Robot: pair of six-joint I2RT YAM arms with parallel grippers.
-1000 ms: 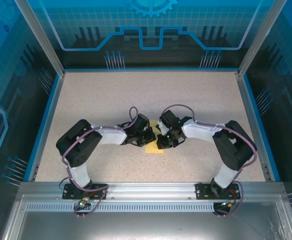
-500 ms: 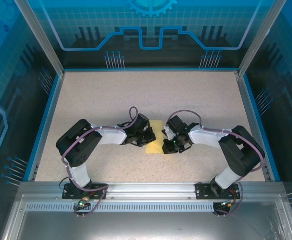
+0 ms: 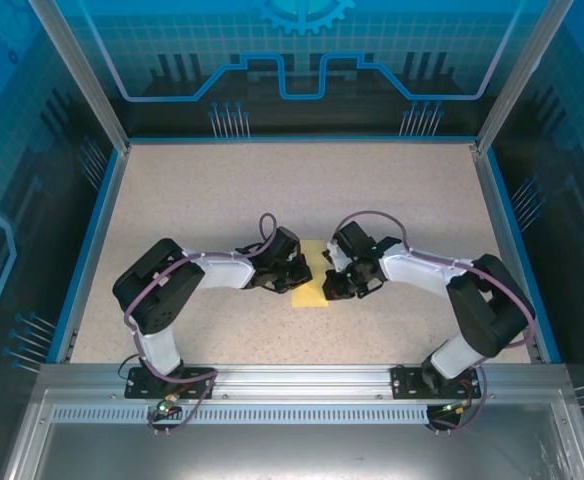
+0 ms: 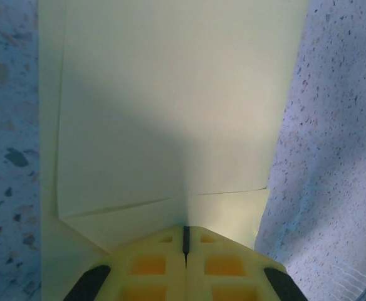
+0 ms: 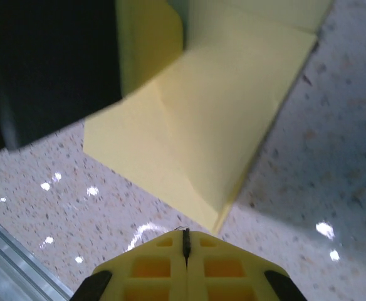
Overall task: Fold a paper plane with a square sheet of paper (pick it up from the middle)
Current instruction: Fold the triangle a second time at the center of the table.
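My left hand (image 4: 184, 241), shut empty, rested on the paper (image 4: 170, 113): a few flaps folded, much folding left, I judged. My right hand (image 5: 185, 241), likewise shut, hung beside it.

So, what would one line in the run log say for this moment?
stage: folding | sheet of paper: partly folded, lying on table | left hand: shut, tips over the sheet | right hand: shut, beside its corner

You're looking at a beige speckled tabletop (image 3: 222, 190) edged by a blue rim (image 3: 90, 250). Translucent blue panels (image 3: 302, 50) printed with gear and circuit lines surround it, held by aluminium posts (image 3: 78, 75). A slotted aluminium rail (image 3: 302, 412) runs along the near edge.
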